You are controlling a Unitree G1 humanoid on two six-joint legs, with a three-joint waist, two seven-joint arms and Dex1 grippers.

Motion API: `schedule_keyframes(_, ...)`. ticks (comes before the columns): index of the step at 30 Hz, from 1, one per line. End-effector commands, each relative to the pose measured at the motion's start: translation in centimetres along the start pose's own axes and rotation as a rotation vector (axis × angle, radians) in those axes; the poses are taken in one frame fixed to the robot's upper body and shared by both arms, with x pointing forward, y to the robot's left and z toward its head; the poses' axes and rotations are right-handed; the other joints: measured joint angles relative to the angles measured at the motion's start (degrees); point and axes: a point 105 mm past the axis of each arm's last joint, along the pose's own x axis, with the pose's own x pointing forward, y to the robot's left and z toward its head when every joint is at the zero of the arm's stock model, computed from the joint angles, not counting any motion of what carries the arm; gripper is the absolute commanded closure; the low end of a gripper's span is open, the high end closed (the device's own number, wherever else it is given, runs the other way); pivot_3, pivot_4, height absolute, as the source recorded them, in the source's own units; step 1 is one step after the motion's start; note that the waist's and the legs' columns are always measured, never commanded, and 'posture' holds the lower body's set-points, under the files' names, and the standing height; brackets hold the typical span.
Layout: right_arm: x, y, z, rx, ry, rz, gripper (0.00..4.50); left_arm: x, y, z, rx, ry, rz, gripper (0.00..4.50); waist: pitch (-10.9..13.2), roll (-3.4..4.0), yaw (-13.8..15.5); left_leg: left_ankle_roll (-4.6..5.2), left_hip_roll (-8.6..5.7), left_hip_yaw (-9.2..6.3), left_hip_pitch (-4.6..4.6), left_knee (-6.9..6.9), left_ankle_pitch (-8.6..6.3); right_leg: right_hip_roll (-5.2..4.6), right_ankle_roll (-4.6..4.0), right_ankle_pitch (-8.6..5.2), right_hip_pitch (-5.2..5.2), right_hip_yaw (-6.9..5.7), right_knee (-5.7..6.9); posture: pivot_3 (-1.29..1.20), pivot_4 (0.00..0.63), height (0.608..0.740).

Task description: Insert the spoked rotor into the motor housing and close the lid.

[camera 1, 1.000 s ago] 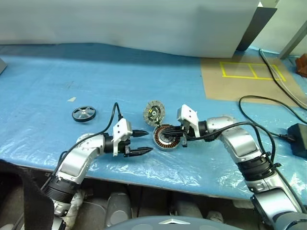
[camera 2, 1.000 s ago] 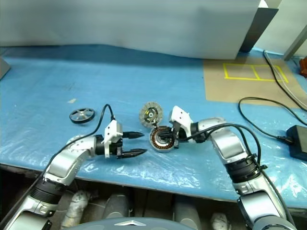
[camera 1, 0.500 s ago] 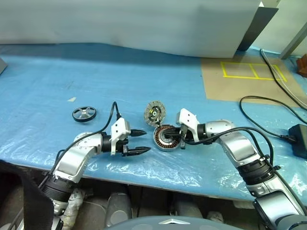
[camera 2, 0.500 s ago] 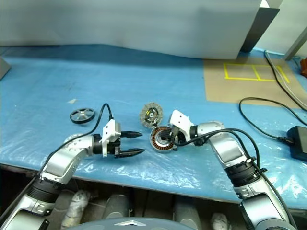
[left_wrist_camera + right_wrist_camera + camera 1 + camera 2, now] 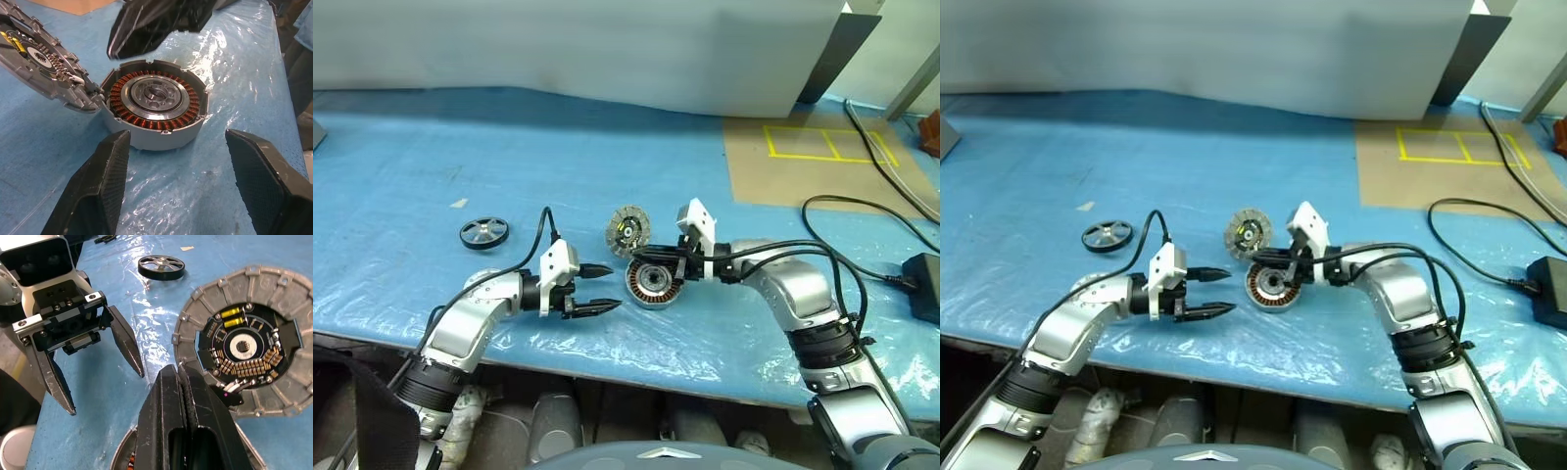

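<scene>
Housing (image 5: 653, 284) lies open at frame centre on the bench (image 5: 431, 157), lid (image 5: 628, 231) tilted up behind it. Rotor (image 5: 483, 232) sits untouched, centre left. Right pincer (image 5: 658, 257) closed, apparently empty, over housing; left pincer (image 5: 603, 287) open, empty. Rotor pickup is next.

Copper windings in grey motor housing (image 5: 155, 105); lid (image 5: 244, 347) yellow-marked.
</scene>
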Motion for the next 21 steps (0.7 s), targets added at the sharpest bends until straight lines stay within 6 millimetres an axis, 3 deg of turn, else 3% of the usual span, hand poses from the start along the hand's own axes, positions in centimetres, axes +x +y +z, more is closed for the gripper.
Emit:
schedule_keyframes(1,0.7,0.3,-4.6,-0.092,0.195,-0.019,4.49,-0.2,-0.1,1.1,0.037,-0.023,-0.012,1.22,0.0,0.0,0.1,-0.01,0.0,0.0,0.0,0.0,0.0,0.0,0.0,0.0,0.01,-0.01,-0.01,0.0,0.15,0.74)
schedule_keyframes(4,0.4,0.2,-5.9,-0.137,0.248,-0.022,4.49,-0.1,-0.1,1.2,0.037,-0.026,-0.011,1.22,0.0,0.02,-0.1,-0.01,-0.05,0.02,0.09,-0.01,0.0,-0.03,0.01,0.0,0.07,0.07,-0.02,0.0,0.15,0.74)
schedule_keyframes(5,0.3,0.1,-5.4,-0.125,0.219,-0.023,4.49,-0.1,-0.1,1.2,0.037,-0.027,-0.012,1.22,0.0,0.02,-0.1,-0.01,-0.03,0.01,0.16,-0.01,0.0,-0.03,0.01,0.0,0.14,0.05,-0.02,0.0,0.15,0.74)
schedule_keyframes(12,-1.0,-0.1,2.3,0.002,-0.095,0.005,4.49,0.0,-0.1,1.2,0.035,-0.025,-0.017,1.22,0.0,0.03,-0.1,0.07,-0.03,0.01,0.12,0.01,-0.04,-0.04,0.01,0.0,0.11,0.07,-0.02,0.0,0.15,0.74)
schedule_keyframes(14,-1.3,0.5,3.2,0.004,-0.109,0.038,4.49,0.1,-0.1,1.2,0.034,-0.027,-0.019,1.22,0.0,0.03,-0.1,0.03,-0.02,0.01,0.03,0.0,-0.01,-0.02,0.01,0.0,0.01,0.06,-0.01,0.0,0.15,0.74)
schedule_keyframes(19,-2.2,1.3,2.2,-0.081,0.033,0.09,4.49,0.2,-0.1,1.1,0.03,-0.025,-0.02,1.22,0.0,0.03,0.1,0.0,-0.02,0.0,0.01,-0.1,0.0,0.0,0.01,0.0,0.0,0.01,-0.02,0.0,0.15,0.74)
schedule_keyframes(21,-2.6,1.0,1.0,-0.14,0.113,0.091,4.11,0.2,-0.2,1.0,0.029,-0.023,-0.019,1.22,0.0,0.02,0.1,0.0,-0.02,0.0,0.0,-0.11,0.0,-0.01,0.01,0.0,0.0,0.01,-0.04,0.0,0.15,0.74)
